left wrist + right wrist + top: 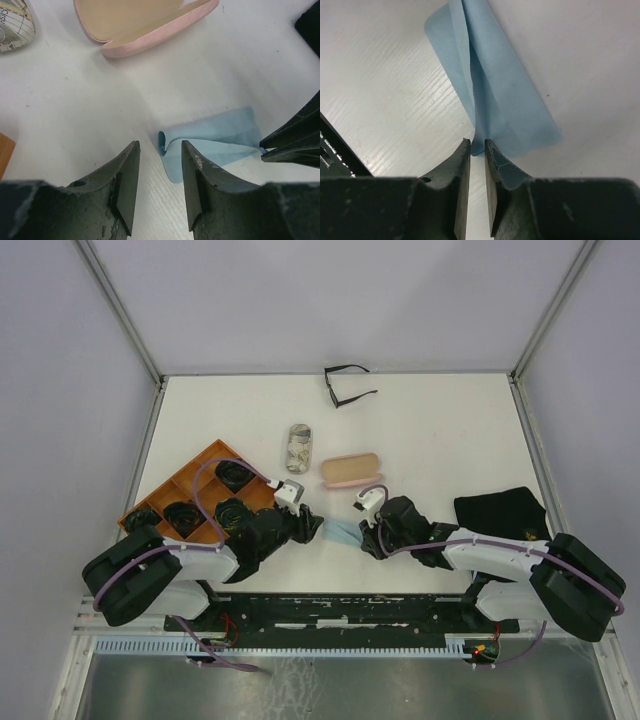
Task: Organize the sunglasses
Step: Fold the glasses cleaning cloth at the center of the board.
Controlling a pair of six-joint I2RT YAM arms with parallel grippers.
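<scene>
One pair of sunglasses (345,386) with a thin black frame lies open at the table's far edge. Several dark pairs (234,475) sit in the compartments of an orange tray (196,458) at the left. A light-blue cloth (343,532) lies between my two grippers. My left gripper (315,528) is open and empty, its fingertips (131,150) just short of the cloth's curled left edge (215,145). My right gripper (478,145) is shut on the cloth's (495,95) right edge, which rises in a ridge to its tips; it also shows in the left wrist view (263,148).
An open pink case (352,469) lies just beyond the cloth, also in the left wrist view (145,25). A patterned case (297,447) lies left of it. A black cloth (503,510) lies at the right beside my right arm.
</scene>
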